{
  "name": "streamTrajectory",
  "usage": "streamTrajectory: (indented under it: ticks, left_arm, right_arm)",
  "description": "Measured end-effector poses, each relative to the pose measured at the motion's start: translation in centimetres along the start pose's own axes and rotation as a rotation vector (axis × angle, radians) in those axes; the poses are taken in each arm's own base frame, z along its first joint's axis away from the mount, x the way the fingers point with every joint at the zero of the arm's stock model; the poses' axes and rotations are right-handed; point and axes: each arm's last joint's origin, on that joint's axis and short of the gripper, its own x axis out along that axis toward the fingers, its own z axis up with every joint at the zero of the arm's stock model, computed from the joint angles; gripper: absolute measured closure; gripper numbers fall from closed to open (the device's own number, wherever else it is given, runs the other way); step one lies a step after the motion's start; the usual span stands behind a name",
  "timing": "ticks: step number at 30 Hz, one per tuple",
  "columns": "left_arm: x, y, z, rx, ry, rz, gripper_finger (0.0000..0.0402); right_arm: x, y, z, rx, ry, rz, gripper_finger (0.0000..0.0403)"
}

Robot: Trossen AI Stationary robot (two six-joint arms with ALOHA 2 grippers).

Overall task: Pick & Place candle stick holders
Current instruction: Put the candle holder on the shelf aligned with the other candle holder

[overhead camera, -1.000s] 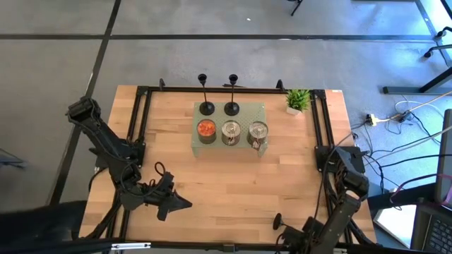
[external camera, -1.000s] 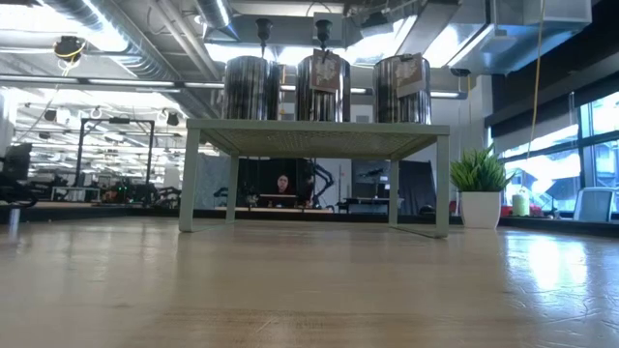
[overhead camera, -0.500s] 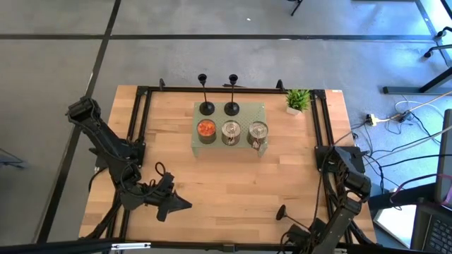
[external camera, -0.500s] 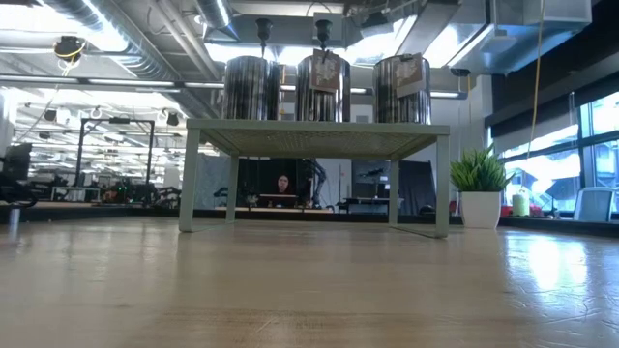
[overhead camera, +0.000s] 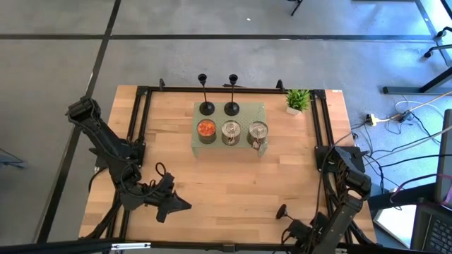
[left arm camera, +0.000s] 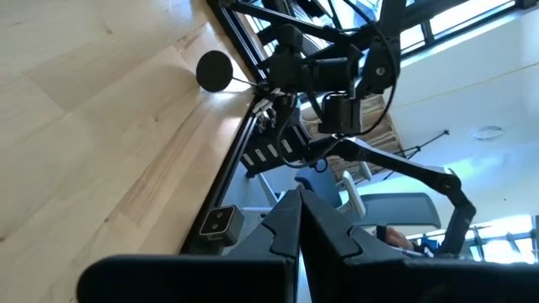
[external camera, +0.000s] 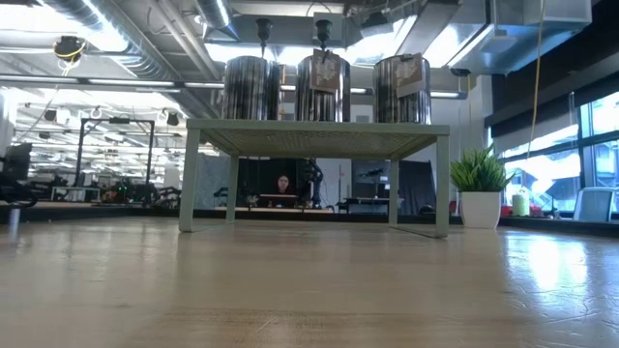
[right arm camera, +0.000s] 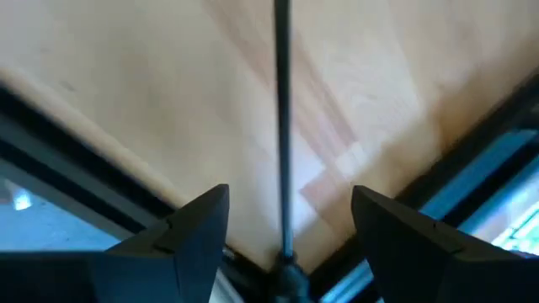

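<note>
Two black candle stick holders (overhead camera: 205, 106) (overhead camera: 232, 106) stand by their round bases on the far side of the pale green shelf (overhead camera: 263, 108). A third holder (overhead camera: 282, 211) is at the table's near right, with my right gripper (overhead camera: 294, 228) over its top. Its thin stem (right arm camera: 282, 126) runs through the gap between the gripper's fingers (right arm camera: 286, 198). The left wrist view shows its round base (left arm camera: 214, 69) close to the wood. My left gripper (overhead camera: 188, 204) hangs shut over the near left with nothing in it (left arm camera: 297, 195). My right gripper has the holder's top end (right arm camera: 286, 268) back between its two fingers; the picture's edge cuts off the place of contact. The stem passes along the fingers, clear of the tips. The fingers slant down from above. The holder is tipped well over; whether its base touches the table I cannot tell.
Three tin cans (overhead camera: 231, 132) stand in a row on the shelf's near side. A small potted plant (overhead camera: 297, 101) sits at the far right corner. Black frame rails (overhead camera: 321, 134) run round the table. Bare wood lies between the shelf and the near edge.
My right gripper has tipped, and the holder's base has swung a little toward the table's far edge. It has stayed there for the last half second. The left arm has kept still.
</note>
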Motion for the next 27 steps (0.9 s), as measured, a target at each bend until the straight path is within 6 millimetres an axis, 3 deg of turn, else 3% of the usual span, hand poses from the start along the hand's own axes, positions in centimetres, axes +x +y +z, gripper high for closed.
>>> streamTrajectory:
  ticks: [8,15,21,27]
  left_arm:
    - [0.0,0.0,0.0,-0.001,0.0,0.0,0.04]
    - [0.0,0.0,0.0,-0.007,0.008,-0.002,0.04]
    - [0.0,0.0,-0.1,0.002,0.021,-0.006,0.04]
    - [0.0,0.0,-0.1,0.014,0.02,-0.005,0.04]
  right_arm:
    - [2.6,0.7,0.3,0.019,0.019,0.046,0.015]
    - [3.2,1.6,0.1,0.017,0.085,0.159,0.0163]
    - [3.1,1.8,0.1,0.015,0.106,0.159,0.0207]
    - [3.1,1.9,0.4,0.005,0.134,0.162,0.0278]
